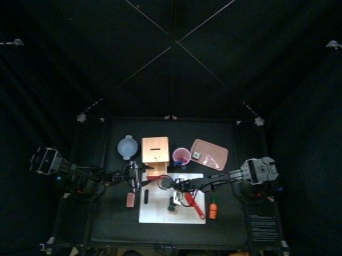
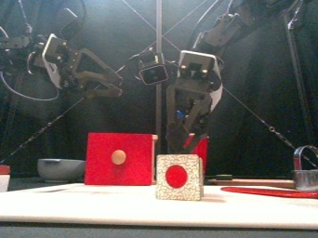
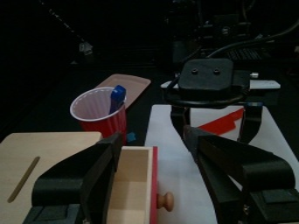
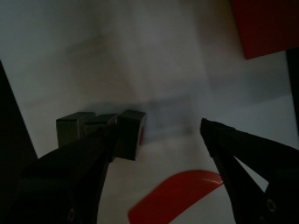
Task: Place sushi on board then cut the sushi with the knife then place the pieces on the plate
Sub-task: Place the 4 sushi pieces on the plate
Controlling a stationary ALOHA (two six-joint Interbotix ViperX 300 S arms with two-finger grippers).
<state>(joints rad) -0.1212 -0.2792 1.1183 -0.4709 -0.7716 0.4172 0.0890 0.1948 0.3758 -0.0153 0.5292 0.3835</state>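
Right gripper [image 4: 163, 131], fingers spread wide, hangs above the sushi roll [image 4: 105, 127] on the white cutting board [image 1: 158, 212]; left gripper [image 3: 158, 144], fingers also wide, hovers over the wooden box [image 3: 47, 166].

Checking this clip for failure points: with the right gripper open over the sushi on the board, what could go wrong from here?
1. The sushi sits against one finger of the right gripper, not centred between the two. Closing could shove or tip it.
2. The red knife lies on the board close by and may get knocked during the grasp.
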